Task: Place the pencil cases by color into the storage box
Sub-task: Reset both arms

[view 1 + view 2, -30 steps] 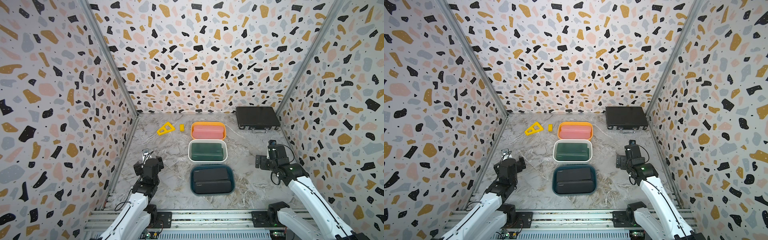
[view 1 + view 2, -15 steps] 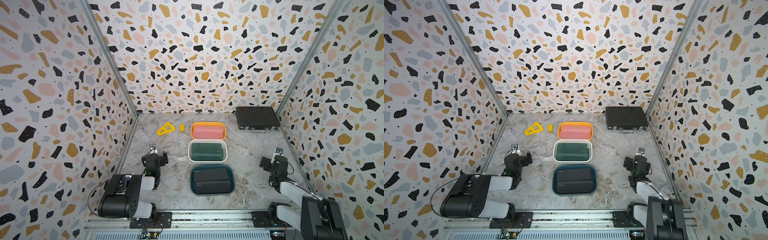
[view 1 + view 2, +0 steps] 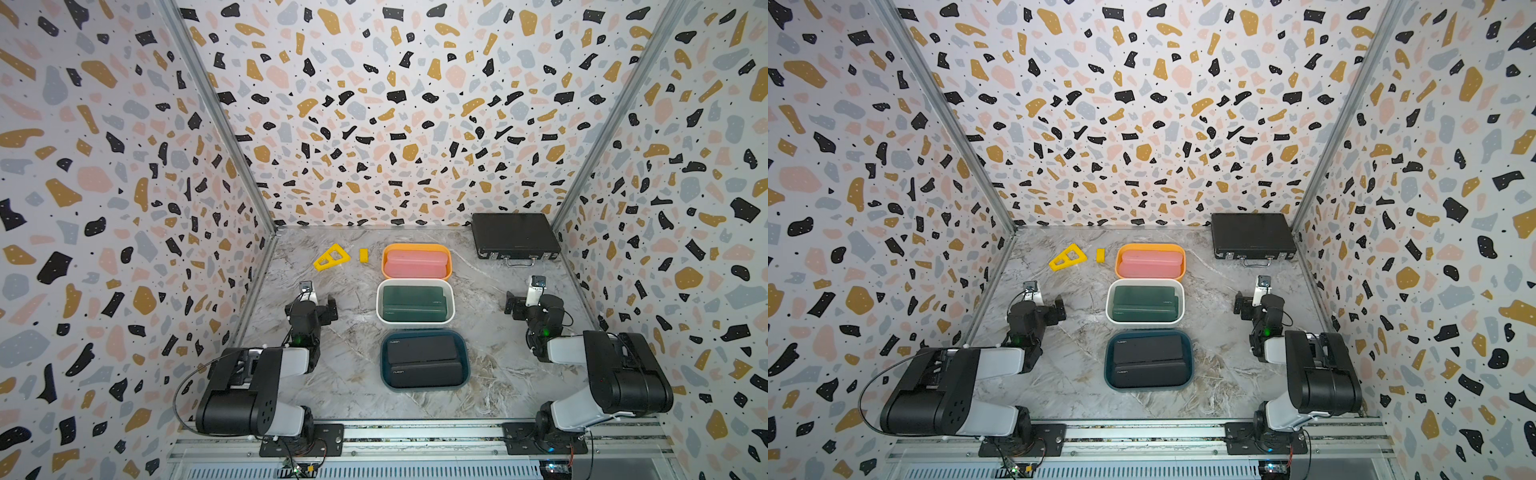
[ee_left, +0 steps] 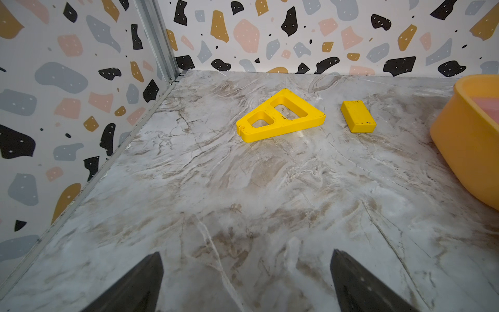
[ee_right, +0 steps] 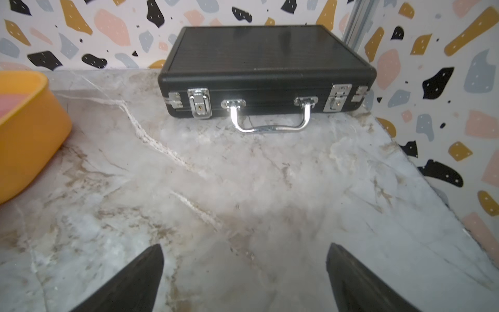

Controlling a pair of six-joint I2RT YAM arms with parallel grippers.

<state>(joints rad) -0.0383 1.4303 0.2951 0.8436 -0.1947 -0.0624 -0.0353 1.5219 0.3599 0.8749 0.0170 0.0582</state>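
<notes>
Three storage boxes stand in a column at mid table. The orange box at the back holds pink pencil cases. In the white box lie dark green pencil cases, and the dark teal box at the front holds black pencil cases. My left gripper sits low to the left of the white box, open and empty. Right of that box my right gripper is also open over bare marble.
A black briefcase with metal latches lies in the back right corner. A yellow triangular piece and a small yellow block lie left of the orange box. Patterned walls close in three sides.
Both arms have folded back from a stretched pose into a low pose near the front rail. The grippers stayed open and empty, and the pencil cases have not moved.
</notes>
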